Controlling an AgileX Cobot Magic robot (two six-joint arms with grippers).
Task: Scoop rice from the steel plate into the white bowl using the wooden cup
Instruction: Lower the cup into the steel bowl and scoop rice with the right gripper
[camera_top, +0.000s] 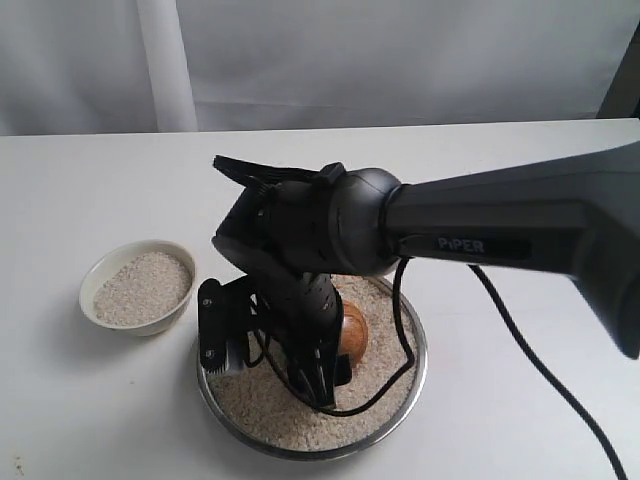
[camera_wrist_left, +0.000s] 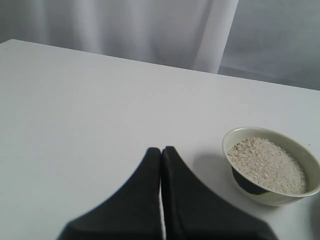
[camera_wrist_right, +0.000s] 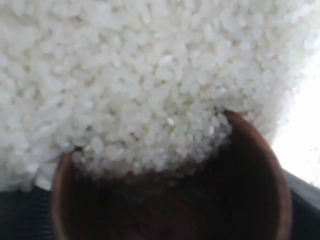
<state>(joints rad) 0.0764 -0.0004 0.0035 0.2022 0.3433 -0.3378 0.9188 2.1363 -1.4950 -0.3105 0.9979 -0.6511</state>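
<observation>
Cup (camera_wrist_right: 172, 210) mouth against rice (camera_wrist_right: 125, 75), gripped by right fingers (camera_top: 318, 372); left fingers (camera_wrist_left: 145, 192) pressed closed.
White counter (camera_top: 100, 180), pale curtain (camera_top: 400, 60) behind; arm (camera_top: 500, 220) hides much of plate (camera_top: 418, 362).

**Arm dips wooden cup into plate of rice**

The right tool (camera_top: 322, 380) points down into the steel plate (camera_top: 300, 452) on a white counter (camera_top: 520, 420). The wooden cup (camera_top: 353, 332) at its tip lies in the rice (camera_top: 270, 410). The white bowl (camera_top: 140, 325), holding grains, stands apart at the plate's ten o'clock. The arm enters from three o'clock.
</observation>
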